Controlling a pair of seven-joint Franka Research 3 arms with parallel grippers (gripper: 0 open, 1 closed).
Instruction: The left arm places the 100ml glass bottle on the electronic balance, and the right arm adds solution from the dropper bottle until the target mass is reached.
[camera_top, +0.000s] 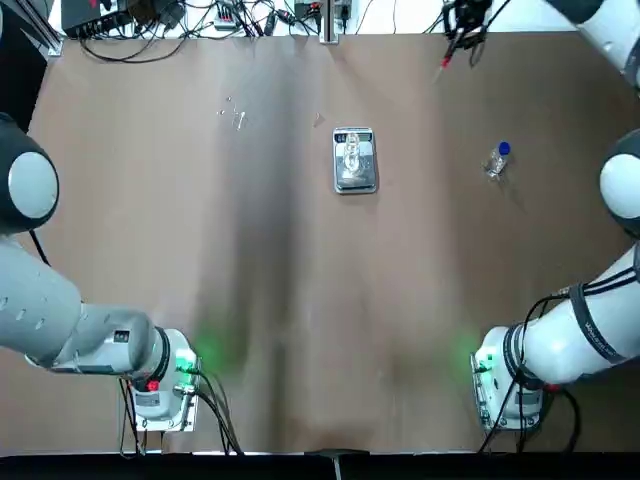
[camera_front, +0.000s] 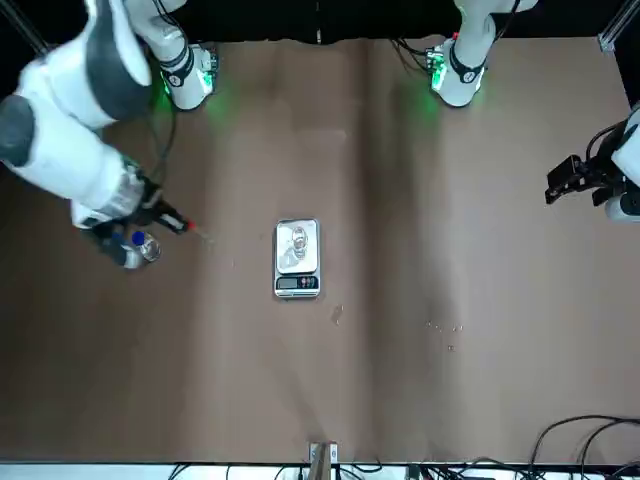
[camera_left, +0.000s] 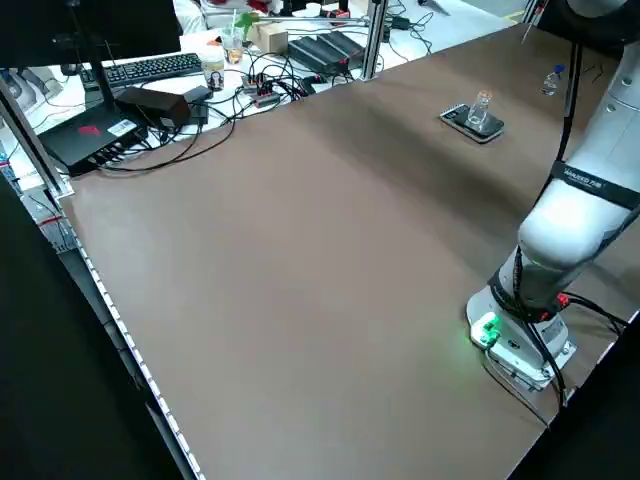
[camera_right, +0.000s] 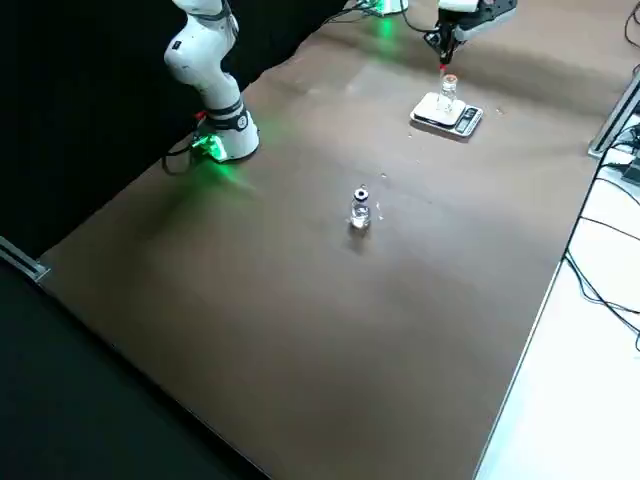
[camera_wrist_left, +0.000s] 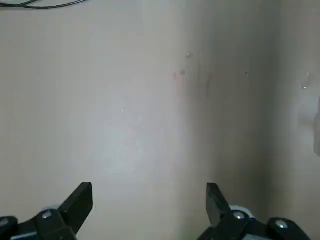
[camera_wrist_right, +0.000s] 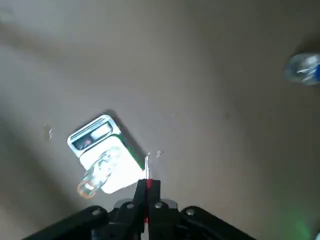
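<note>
Bring the dropper (camera_wrist_right: 147, 168), pinched in your right gripper (camera_wrist_right: 148, 184) near the bench's far edge, over the bottle (camera_wrist_right: 102, 167); squeeze sparingly. Left gripper (camera_wrist_left: 149, 192) idles, wide, near the left edge.

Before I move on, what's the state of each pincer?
Left pincer: open, empty, over the table's left side.
Right pincer: closed on the dropper, over the table's far side.

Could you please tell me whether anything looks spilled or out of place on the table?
Yes, small clear spots dot the bare tabletop to the robot's left of the scale. They look like stray drops, though I cannot confirm they are liquid. The glass bottle stands upright on the scale.
</note>
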